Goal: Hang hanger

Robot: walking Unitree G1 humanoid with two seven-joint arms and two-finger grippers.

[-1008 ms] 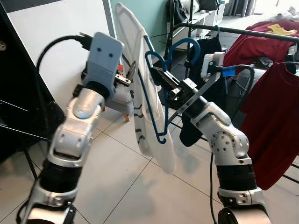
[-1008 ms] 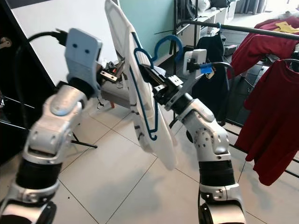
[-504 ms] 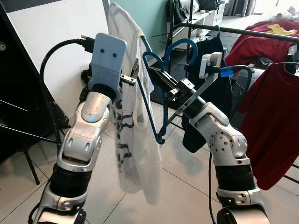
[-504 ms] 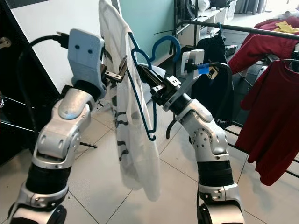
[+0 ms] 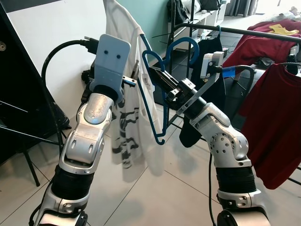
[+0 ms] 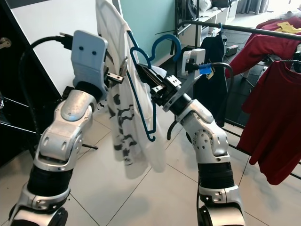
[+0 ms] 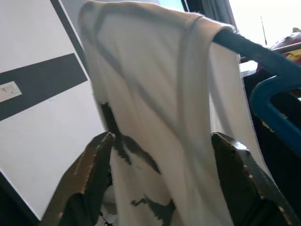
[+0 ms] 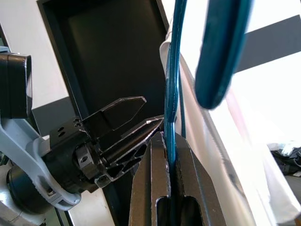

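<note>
Pale tiled floor [image 5: 141, 197], clothes rack [image 5: 244, 32] with red garments behind blue hanger [image 5: 153, 101], right gripper [image 8: 170, 155] clamped on hanger, left gripper [image 7: 160, 155] spread around white shirt [image 5: 129, 136]

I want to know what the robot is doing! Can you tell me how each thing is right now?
Blue hanger: held up in the air, not yet on the rail.
White shirt: draped on the hanger, hanging down.
Right gripper: shut on the hanger.
Left gripper: open, against the shirt.
Red shirt: hanging on the rack.
</note>
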